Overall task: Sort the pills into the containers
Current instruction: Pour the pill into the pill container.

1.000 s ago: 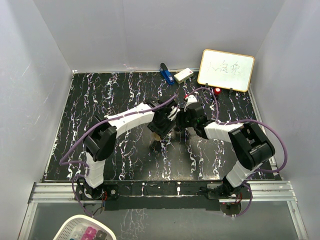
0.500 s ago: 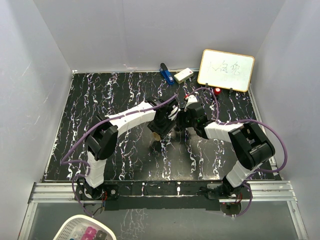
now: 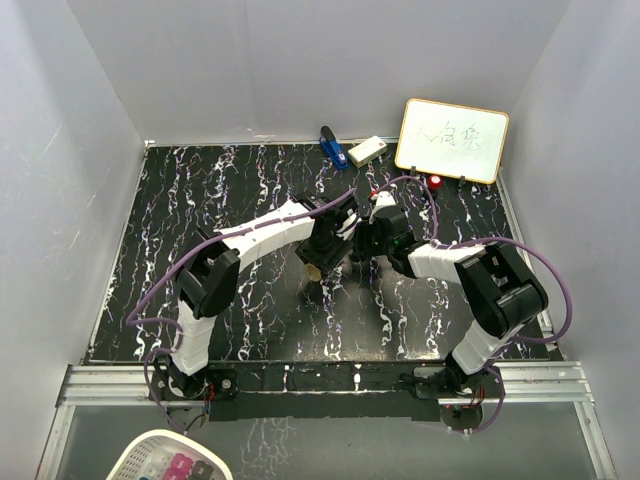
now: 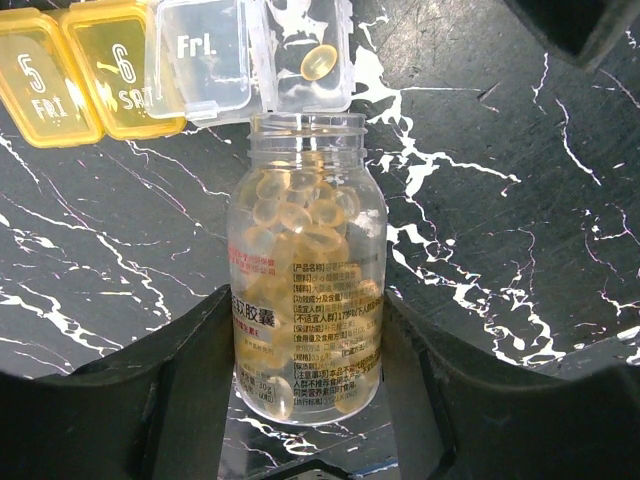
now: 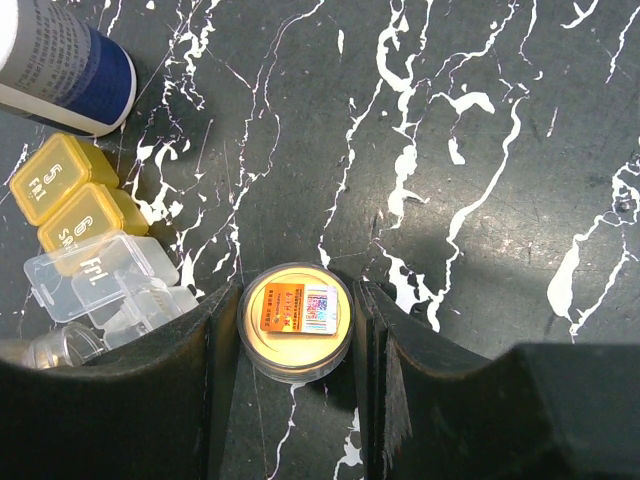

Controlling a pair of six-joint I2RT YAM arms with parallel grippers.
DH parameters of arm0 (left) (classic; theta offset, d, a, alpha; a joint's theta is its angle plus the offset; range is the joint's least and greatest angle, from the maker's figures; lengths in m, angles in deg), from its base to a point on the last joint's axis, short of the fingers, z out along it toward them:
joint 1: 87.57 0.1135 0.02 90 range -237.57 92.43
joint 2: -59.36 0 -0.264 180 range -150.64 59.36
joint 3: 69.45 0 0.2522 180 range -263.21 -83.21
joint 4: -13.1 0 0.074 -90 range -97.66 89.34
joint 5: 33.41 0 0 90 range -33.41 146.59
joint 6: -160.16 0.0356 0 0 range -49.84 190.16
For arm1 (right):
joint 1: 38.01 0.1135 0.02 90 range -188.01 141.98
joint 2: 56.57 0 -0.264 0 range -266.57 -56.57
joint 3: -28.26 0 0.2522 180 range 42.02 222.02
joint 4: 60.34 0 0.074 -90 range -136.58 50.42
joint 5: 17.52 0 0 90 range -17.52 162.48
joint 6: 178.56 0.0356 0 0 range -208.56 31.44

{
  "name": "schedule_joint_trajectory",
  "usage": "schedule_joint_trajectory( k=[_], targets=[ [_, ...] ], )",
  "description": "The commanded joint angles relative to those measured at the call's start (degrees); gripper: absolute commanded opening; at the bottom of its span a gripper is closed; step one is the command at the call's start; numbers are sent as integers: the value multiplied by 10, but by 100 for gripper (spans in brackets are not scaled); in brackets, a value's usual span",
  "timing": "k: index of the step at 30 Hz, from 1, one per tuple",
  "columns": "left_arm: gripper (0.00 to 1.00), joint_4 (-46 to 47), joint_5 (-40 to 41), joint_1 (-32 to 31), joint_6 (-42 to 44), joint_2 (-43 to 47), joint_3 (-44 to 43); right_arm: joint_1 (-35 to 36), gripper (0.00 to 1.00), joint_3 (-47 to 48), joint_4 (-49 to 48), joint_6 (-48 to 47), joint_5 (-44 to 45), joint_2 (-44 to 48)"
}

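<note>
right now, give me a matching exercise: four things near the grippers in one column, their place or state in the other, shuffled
Things
1. capsule bottle
2. round cap
3. single capsule
4. lid marked 6

Place or state
a. shut, yellow
b. between the fingers of the right gripper
c. in the open clear section of the pill box
d. uncapped, held by the left gripper

Pairs: 1-d, 2-b, 3-c, 4-a

Lab test booth, plain white walls, black marbled table, small whiteboard
</note>
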State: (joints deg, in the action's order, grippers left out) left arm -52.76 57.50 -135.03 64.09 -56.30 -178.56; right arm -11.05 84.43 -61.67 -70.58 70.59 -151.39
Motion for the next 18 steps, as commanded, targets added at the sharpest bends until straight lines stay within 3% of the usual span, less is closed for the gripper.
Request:
schedule_joint_trajectory(
  k=[1,18],
  targets=[
    [0,10,7,-1,-7,-12,-26,25,0,9,-64,-25,-51,9],
    [0,23,0,0,-8,-15,-33,27,0,11,-63,-28,-50,14]
  ],
)
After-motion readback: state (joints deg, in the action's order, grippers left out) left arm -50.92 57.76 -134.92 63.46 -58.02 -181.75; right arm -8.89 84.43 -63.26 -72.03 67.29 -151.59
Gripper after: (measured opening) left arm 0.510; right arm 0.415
